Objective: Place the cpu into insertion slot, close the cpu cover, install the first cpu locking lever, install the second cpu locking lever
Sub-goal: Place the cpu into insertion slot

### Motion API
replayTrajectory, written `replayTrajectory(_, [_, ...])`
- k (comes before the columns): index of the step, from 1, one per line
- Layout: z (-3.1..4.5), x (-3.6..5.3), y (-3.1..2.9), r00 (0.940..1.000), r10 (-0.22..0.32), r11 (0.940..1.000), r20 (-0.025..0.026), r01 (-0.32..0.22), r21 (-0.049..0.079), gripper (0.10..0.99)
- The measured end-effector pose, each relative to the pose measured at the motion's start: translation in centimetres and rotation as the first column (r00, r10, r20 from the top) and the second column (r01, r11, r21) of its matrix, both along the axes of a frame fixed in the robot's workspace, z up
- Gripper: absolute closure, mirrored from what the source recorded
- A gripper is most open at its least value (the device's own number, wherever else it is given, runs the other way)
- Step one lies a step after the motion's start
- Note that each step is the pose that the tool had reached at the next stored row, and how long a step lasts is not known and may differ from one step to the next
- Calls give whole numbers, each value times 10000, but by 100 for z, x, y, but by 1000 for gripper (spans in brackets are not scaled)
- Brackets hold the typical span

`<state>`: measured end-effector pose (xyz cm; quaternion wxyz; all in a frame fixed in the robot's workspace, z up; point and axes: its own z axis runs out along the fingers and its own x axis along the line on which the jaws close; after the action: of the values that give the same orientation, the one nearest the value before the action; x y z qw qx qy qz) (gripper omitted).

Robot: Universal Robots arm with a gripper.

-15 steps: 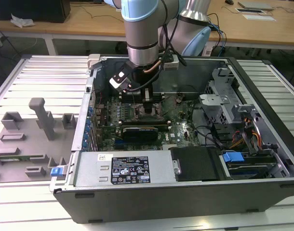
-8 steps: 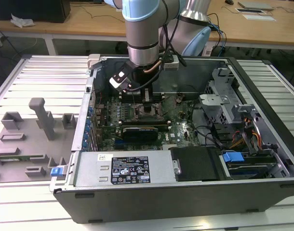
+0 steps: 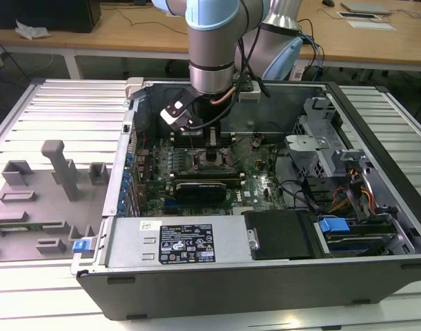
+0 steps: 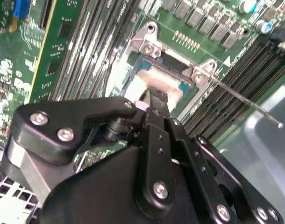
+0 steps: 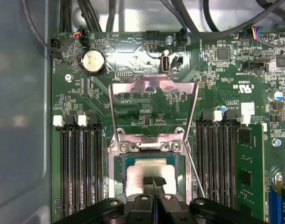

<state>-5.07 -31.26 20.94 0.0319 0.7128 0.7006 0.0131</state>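
Black gripper (image 3: 213, 146) is seen above the socket (image 3: 214, 165) in the exterior view. In the second wrist view, its tips are pressed together over the seated cpu (image 4: 163, 81). In the first wrist view, the cpu cover (image 5: 154, 86) is raised.

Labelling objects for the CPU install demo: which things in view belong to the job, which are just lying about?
Job: cpu, in the socket; cpu cover, raised; locking lever, swung out; gripper, shut over the cpu.

Lying about: coin cell battery; memory module; black expansion card; power supply; grey fixture tray.
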Motion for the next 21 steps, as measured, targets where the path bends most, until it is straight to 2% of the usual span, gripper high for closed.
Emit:
replayTrajectory(1, [19, 0, 0, 10000, -1, 10000, 1, 1, 1, 980])
replayTrajectory(3, [112, 0, 0, 10000, -1, 10000, 1, 1, 1, 980])
replayTrajectory(15, [421, 0, 0, 10000, -1, 10000, 1, 1, 1, 980])
replayTrajectory(21, [608, 0, 0, 10000, 0, 10000, 1, 0, 1, 980])
